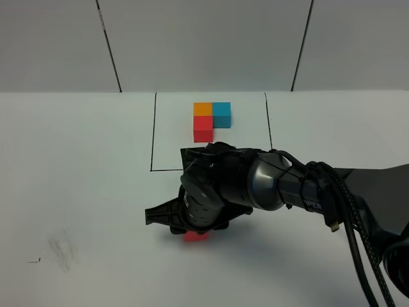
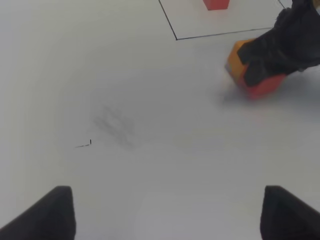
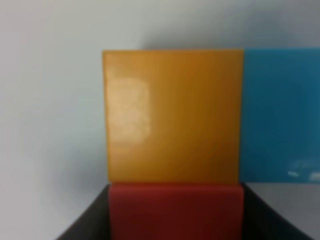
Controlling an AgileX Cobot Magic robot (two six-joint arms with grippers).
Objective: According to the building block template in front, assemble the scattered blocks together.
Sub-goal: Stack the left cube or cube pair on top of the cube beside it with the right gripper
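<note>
The template's orange (image 1: 203, 109), blue (image 1: 222, 114) and red (image 1: 203, 129) cubes form an L inside the black drawn rectangle (image 1: 153, 131). My right gripper (image 1: 195, 225) reaches across to the left of centre, just in front of the frame. In the right wrist view the loose red cube (image 3: 176, 210) sits tight between its fingers (image 3: 82, 225). It touches the loose orange cube (image 3: 172, 117), which has the loose blue cube (image 3: 280, 115) against its side. Only a red edge (image 1: 196, 236) shows from above. My left gripper (image 2: 172, 215) is open and empty, away from the cubes.
The right arm's cables (image 1: 351, 236) run across the table's right front. A faint grey smudge (image 1: 61, 249) and a small black mark (image 2: 89, 143) lie on the white table at the left front. A wall stands behind the table.
</note>
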